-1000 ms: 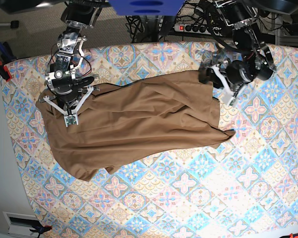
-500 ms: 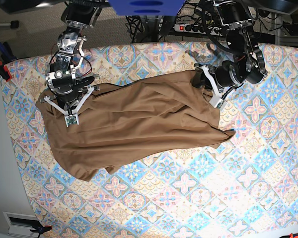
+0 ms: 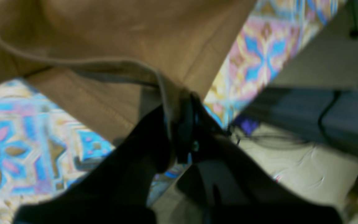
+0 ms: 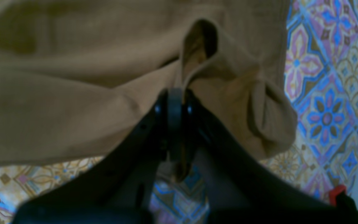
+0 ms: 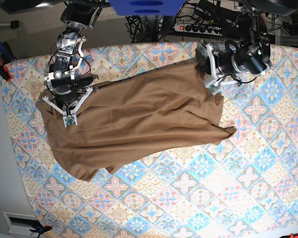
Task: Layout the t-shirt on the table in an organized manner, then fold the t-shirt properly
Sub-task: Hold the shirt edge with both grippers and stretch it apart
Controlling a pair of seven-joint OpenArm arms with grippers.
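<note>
The tan-brown t-shirt (image 5: 139, 119) lies wrinkled and stretched across the far half of the patterned table (image 5: 213, 198). My left gripper (image 5: 204, 69) is at the shirt's far right corner, near the table's far edge. In the left wrist view it (image 3: 180, 124) is shut on the hem of the t-shirt (image 3: 135, 40), which is drawn taut. My right gripper (image 5: 68, 118) sits on the shirt's left end. In the right wrist view it (image 4: 176, 102) is shut on a pinched fold of the t-shirt (image 4: 73, 93).
A power strip with cables (image 5: 198, 28) lies on the floor just past the far edge. A red clamp (image 5: 5, 69) grips the table's left edge. A blue object (image 5: 144, 6) hangs at the top centre. The near half of the table shows bare pattern.
My left gripper has closed on the shirt's far right corner and pulled it toward the far edge, smoothing the upper folds. The right arm has stayed put.
</note>
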